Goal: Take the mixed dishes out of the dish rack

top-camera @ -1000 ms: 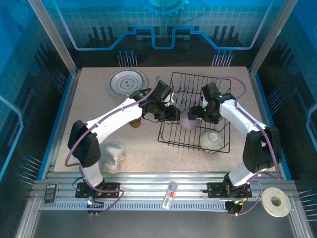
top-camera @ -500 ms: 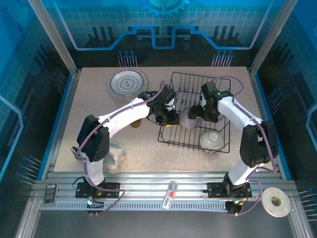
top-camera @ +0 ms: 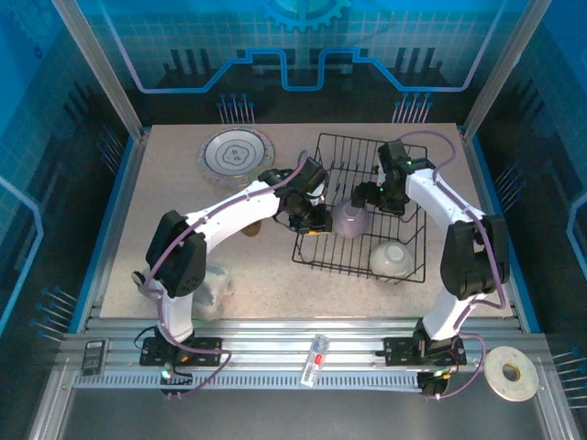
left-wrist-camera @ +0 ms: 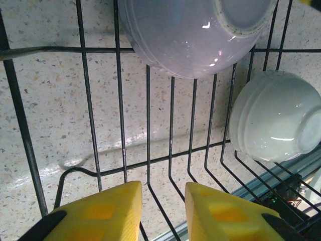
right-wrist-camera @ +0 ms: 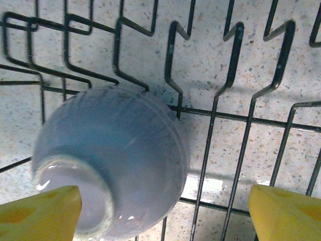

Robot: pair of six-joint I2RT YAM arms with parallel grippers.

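Inside the dish rack (top-camera: 359, 137), our right gripper (right-wrist-camera: 163, 203) hangs wide apart over the lilac bowl (right-wrist-camera: 108, 160), our left gripper (left-wrist-camera: 163, 196) nearly together and empty. Next, we judge, the right must straddle that bowl and close

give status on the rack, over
Left gripper jaws narrow, empty. Right gripper jaws wide at lilac bowl. White bowl also in dish rack. Prongs beside lilac bowl.

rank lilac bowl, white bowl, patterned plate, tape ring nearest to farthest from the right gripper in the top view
1. lilac bowl, beside the right gripper
2. white bowl, near right corner of the dish rack
3. patterned plate, far left of the table
4. tape ring, near right, off the table
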